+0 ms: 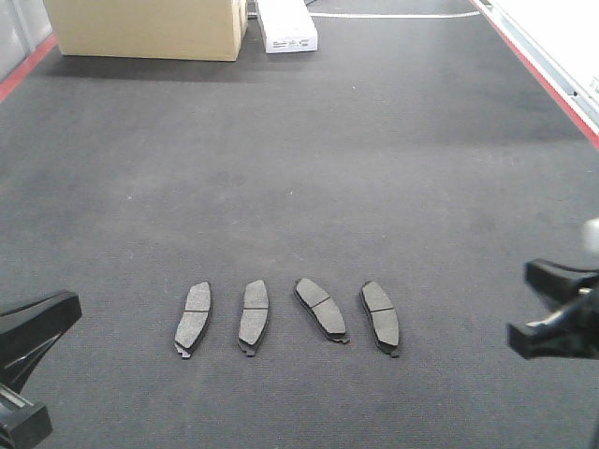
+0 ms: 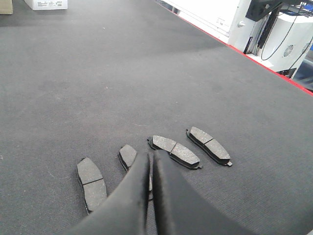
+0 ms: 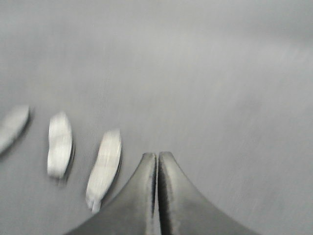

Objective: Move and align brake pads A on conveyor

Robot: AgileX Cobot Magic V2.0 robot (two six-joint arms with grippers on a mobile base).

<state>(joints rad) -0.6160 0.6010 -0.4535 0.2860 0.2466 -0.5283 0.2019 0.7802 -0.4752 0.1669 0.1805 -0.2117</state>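
Four brake pads A lie in a row on the dark grey conveyor [image 1: 299,168]: the first pad [image 1: 194,318], second pad [image 1: 254,316], third pad [image 1: 321,309], which is tilted against the others, and fourth pad [image 1: 380,316]. My left gripper [image 2: 150,154] is shut and empty, hanging high to the left of the first pad. It shows at the lower left [image 1: 42,327]. My right gripper [image 3: 157,155] is shut and empty, to the right of the blurred pads [image 3: 104,166]. In the front view it is beyond the fourth pad [image 1: 547,309].
A cardboard box [image 1: 150,28] and a white box [image 1: 285,28] stand at the belt's far end. Red stripes [image 1: 543,65] mark both belt edges. White machinery with cables [image 2: 274,34] stands past the right edge.
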